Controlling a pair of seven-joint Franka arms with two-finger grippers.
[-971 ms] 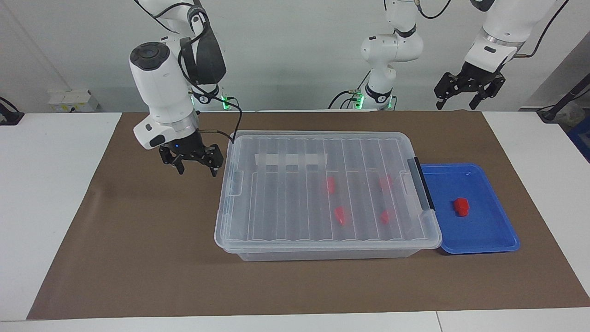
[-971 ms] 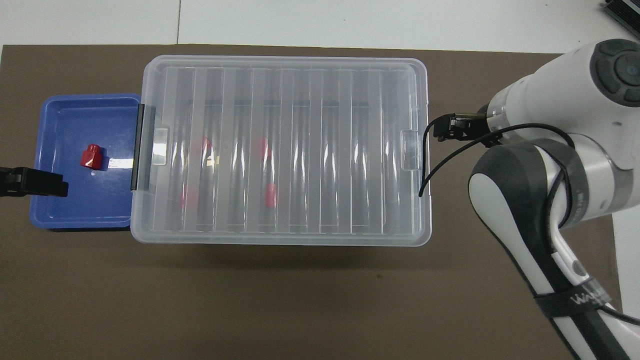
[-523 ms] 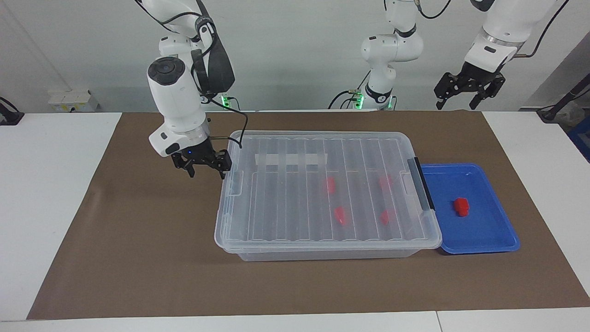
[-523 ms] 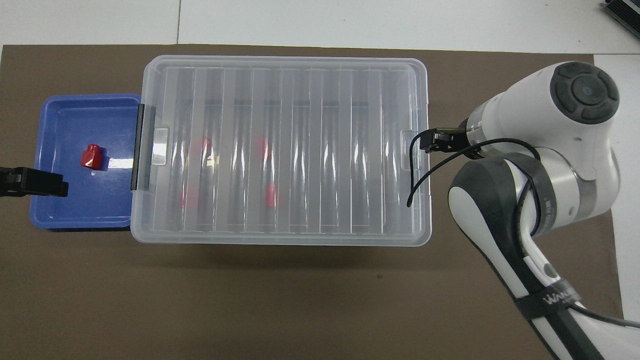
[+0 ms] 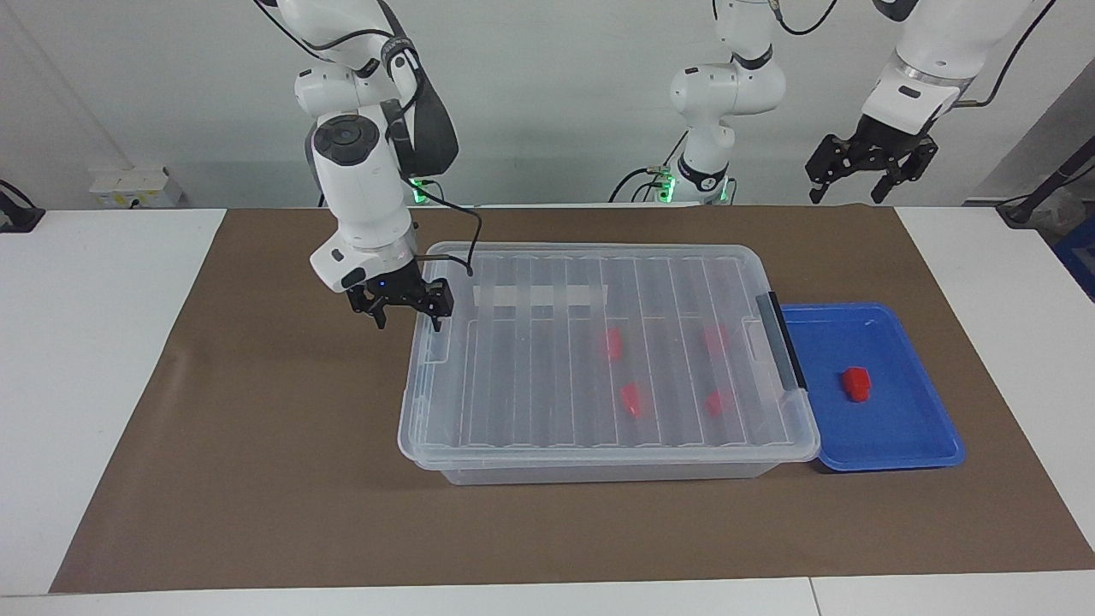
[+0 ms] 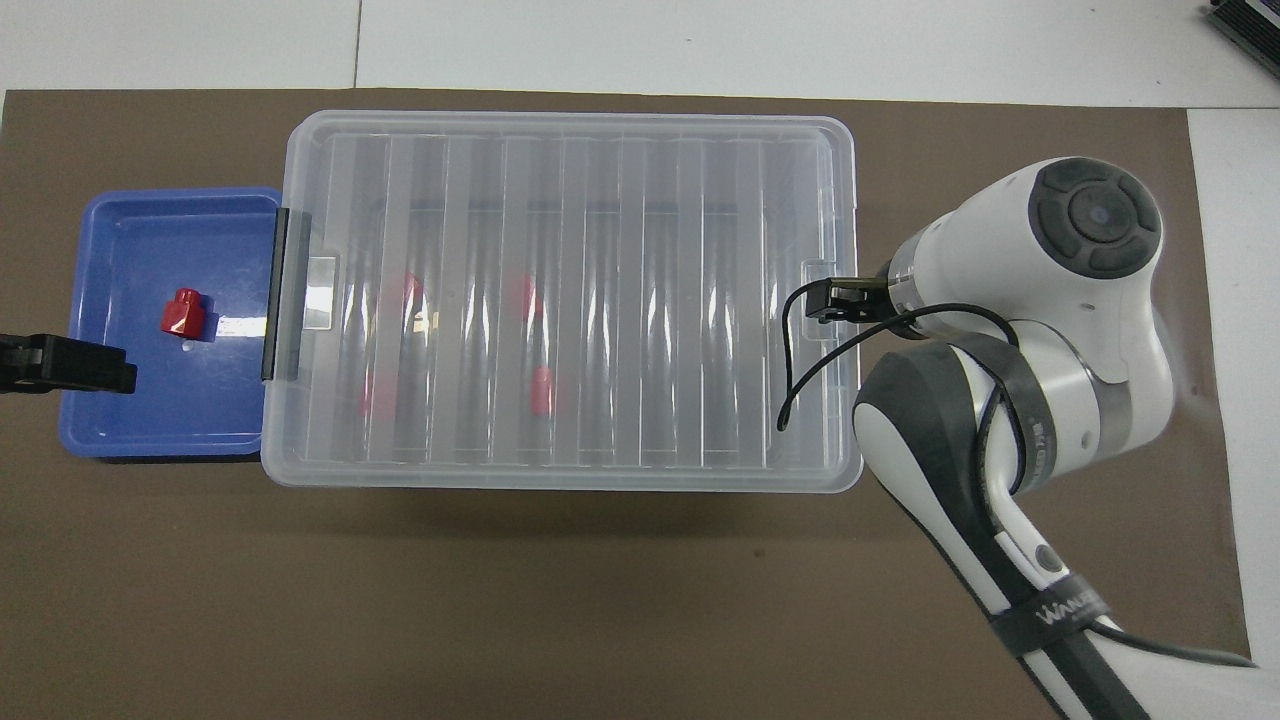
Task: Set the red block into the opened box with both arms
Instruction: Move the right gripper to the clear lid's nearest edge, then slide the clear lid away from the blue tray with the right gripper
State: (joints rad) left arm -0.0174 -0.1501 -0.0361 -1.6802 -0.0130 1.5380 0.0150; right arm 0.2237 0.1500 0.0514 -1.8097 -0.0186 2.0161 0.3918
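1. Facing view: right gripper [image 5: 408,318], fingers apart, hangs over the lid [image 5: 599,342] tab of the box [image 5: 599,466]; lower squarely before lifting.
2. Left gripper [image 5: 871,175], fingers apart, waits above the table's edge.
3. Red block [image 5: 855,382] sits in the blue tray [image 5: 907,445].

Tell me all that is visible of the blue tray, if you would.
The blue tray is shallow, rectangular, of glossy plastic with a raised rim. It lies flat on the brown mat, beside the box at its dark handle bar end, toward the left arm's end of the table. One red block sits inside it.
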